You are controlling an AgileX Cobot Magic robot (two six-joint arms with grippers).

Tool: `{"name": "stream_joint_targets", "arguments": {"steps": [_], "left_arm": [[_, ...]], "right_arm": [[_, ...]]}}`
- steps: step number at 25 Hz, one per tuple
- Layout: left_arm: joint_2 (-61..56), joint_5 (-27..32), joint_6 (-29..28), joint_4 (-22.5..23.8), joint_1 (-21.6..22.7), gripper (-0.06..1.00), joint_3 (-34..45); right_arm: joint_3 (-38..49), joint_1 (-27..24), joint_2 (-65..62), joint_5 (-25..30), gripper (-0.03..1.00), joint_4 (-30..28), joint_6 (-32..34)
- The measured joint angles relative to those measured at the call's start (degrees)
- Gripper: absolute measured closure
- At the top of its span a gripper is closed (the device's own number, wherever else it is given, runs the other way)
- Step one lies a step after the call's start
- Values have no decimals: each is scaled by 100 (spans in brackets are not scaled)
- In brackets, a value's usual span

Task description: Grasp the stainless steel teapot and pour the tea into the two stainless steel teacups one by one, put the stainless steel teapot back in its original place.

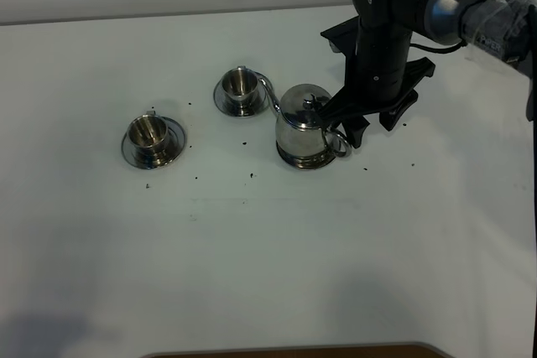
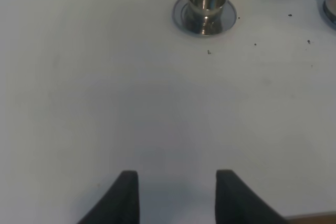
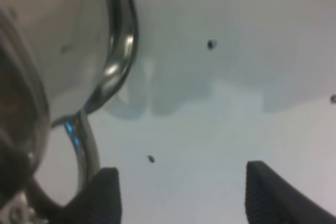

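Stainless steel teapot (image 1: 302, 127) sat on bench (image 1: 252, 249), 4 o'clock of far teacup (image 1: 240, 84). Right tool (image 1: 348, 127) wide, empty, beside loop handle (image 1: 340, 144) at pot's 4 o'clock. Judged: rigid, slick steel, heavy if full. Take handle; thin loop may swivel in grip. Left tool (image 2: 176, 198) wide, empty.

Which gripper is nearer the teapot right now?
Right. The right gripper is open, right beside the teapot at its handle; the left gripper is well away, short of even the cups.
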Motion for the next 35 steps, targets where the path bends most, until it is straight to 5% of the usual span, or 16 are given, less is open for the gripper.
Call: {"name": "stream_joint_targets", "arguments": {"steps": [29, 35], "left_arm": [[0, 0, 0, 0, 0, 55, 0], [0, 0, 0, 0, 0, 55, 0]], "right_arm": [[1045, 228, -978, -1, 45, 218, 342], [1095, 329, -1494, -3, 45, 736, 479]]}}
